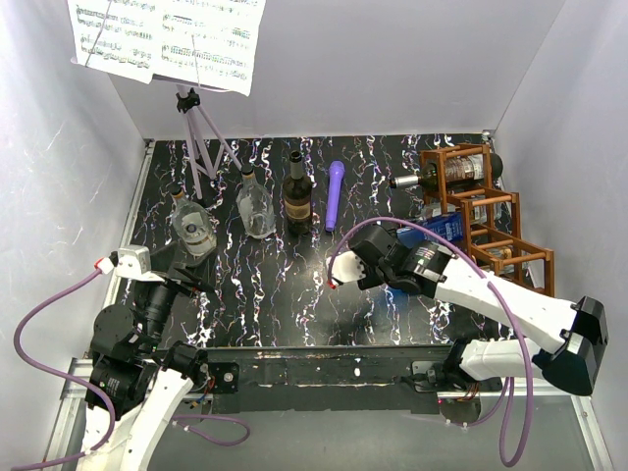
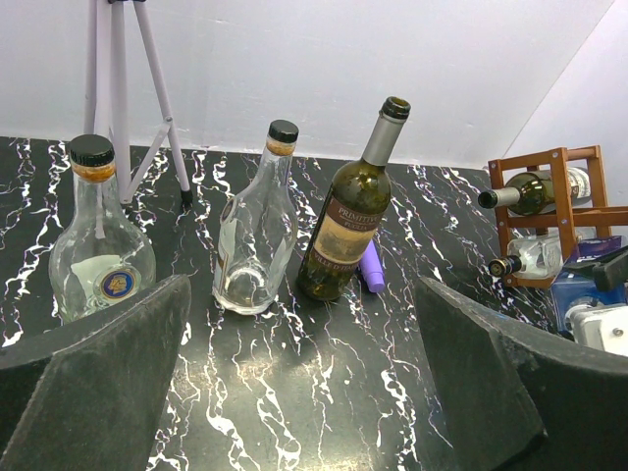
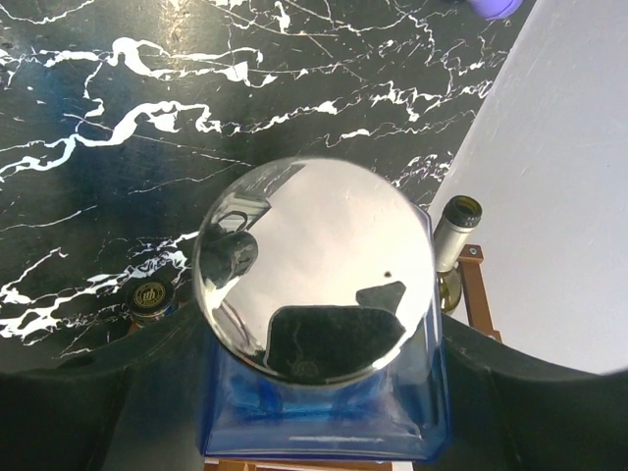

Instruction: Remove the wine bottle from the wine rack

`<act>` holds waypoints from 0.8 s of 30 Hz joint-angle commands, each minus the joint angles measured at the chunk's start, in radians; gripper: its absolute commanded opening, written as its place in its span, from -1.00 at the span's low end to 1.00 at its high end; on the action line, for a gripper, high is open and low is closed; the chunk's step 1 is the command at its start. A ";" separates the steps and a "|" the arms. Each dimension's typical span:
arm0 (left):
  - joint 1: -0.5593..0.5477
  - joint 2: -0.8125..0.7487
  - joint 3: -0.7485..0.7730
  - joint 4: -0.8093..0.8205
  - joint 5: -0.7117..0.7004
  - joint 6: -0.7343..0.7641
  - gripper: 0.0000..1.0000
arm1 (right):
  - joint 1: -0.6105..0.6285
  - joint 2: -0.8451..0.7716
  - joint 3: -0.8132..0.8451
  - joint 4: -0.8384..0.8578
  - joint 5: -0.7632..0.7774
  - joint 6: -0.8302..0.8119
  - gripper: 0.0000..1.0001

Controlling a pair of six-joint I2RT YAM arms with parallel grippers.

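Wine bottle [image 3: 314, 427], the blue one with the mirror cap, isn't off yet: it's at the wine rack [image 1: 486, 211], around 2 o'clock on the table. Right gripper [image 3: 319, 392] has a finger on each side of it, but I can't tell if it's actually clamped. Left gripper [image 2: 304, 392] is wide open and empty. Pulling it out is well under way.

Three upright bottles [image 1: 255, 201], two bottles in one rack [image 1: 486, 211], one blue bottle [image 3: 319, 392], one purple cylinder [image 1: 335, 194]
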 commanded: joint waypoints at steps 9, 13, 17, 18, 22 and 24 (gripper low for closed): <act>0.002 -0.009 0.001 0.007 -0.008 0.008 0.96 | 0.062 -0.022 0.138 0.028 0.091 -0.042 -0.97; 0.002 -0.009 0.002 0.009 -0.010 0.008 0.96 | 0.085 -0.033 0.164 0.026 0.058 -0.026 -0.97; 0.002 -0.012 0.002 0.007 -0.013 0.008 0.96 | 0.094 -0.071 0.175 0.055 -0.030 0.025 -0.97; 0.002 -0.012 0.002 0.009 -0.015 0.008 0.96 | 0.095 -0.085 0.179 0.065 -0.056 0.052 -0.97; 0.002 -0.010 0.001 0.006 -0.013 0.007 0.96 | 0.095 -0.143 0.231 0.123 -0.133 0.203 -0.97; 0.002 -0.007 0.001 0.006 -0.010 0.007 0.96 | 0.095 -0.162 0.258 0.131 -0.177 0.272 -0.97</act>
